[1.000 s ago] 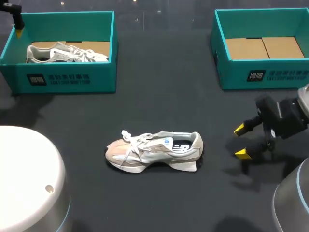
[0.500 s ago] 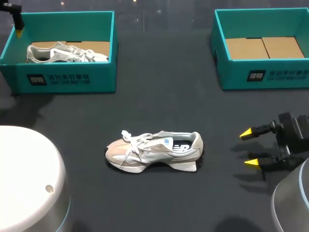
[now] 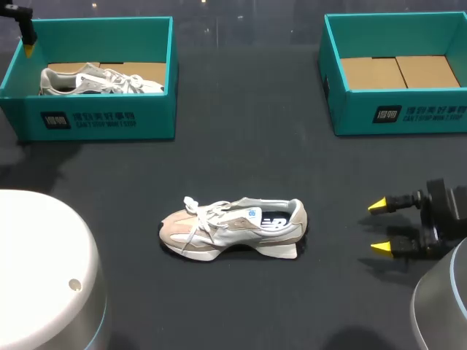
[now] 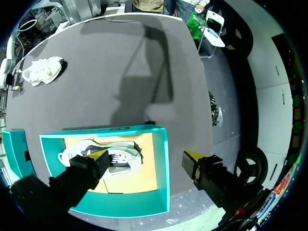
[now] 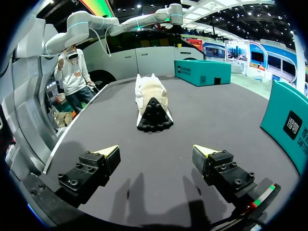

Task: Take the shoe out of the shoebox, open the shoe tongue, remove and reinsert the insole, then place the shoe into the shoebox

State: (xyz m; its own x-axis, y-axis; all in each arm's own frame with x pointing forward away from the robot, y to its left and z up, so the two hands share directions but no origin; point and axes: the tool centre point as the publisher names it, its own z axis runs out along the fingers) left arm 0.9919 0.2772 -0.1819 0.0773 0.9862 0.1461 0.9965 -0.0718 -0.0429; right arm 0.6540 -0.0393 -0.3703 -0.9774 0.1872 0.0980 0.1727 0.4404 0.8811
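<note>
The right jaws stand wide open and empty, low over the table [image 3: 248, 153], off the heel end of the shoe [image 3: 233, 227]. That shoe rests on its sole mid-table, outside both boxes. The left jaws, also open and empty, hang far beyond the shoe's toe, over the left shoebox [image 3: 102, 120], one fingertip [image 4: 99, 155] above a second shoe [image 3: 98, 80] inside. The right shoebox [image 3: 394, 113] stands well beyond the heel.

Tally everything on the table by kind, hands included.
Shoeboxes: 2, left shoebox, right shoebox
Shoes: 2, table shoe, boxed shoe
Hands: 2, left hand, right hand, both open
Total: 6
</note>
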